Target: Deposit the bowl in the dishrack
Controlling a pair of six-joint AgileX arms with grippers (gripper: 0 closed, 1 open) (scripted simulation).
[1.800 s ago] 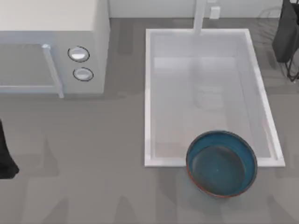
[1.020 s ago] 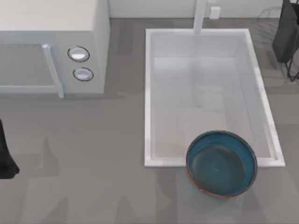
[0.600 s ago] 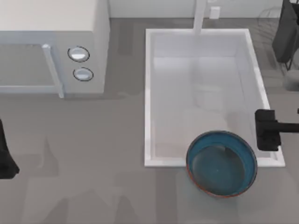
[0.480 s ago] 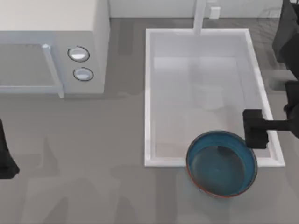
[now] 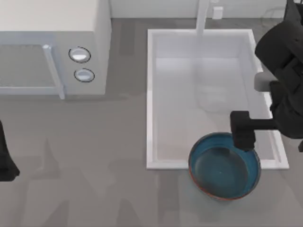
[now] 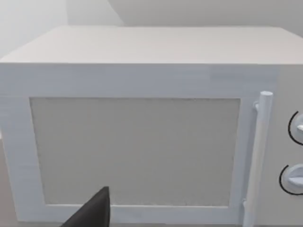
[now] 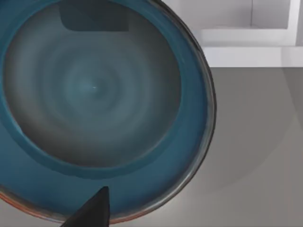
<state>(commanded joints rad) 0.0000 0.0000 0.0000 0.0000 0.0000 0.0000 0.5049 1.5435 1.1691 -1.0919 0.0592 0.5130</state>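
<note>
Bowl (image 5: 224, 166) first: it sits upright on the grey bench (image 5: 94, 179) at the near edge of the white basin (image 5: 150, 99), its far rim overlapping the basin's front wall as seen from above, toward the bench's right side. Its inside is glossy dark teal-blue, with a thin reddish-brown rim, and nothing lies in it. The right tool (image 5: 242, 130) reaches in from the right edge of the top view on a dark arm and hangs above the bowl's far rim, over the spot where the bowl meets the basin's front wall; whether its fingers are spread or closed I cannot tell, and no contact with the bowl can be made out. The right wrist view looks straight down into the bowl (image 7: 94, 94), with a dark finger tip (image 7: 90, 210) at the frame's edge over the rim and the basin's white corner (image 7: 246, 47) just beyond. A white microwave (image 5: 52, 47) with two round knobs (image 5: 79, 55) and a vertical handle (image 5: 53, 71) stands at the far left of the bench, well apart from the bowl. The left tool (image 5: 5, 156) is parked at the left edge of the top view, facing the microwave's door (image 6: 137, 151); its state I cannot tell either.
</note>
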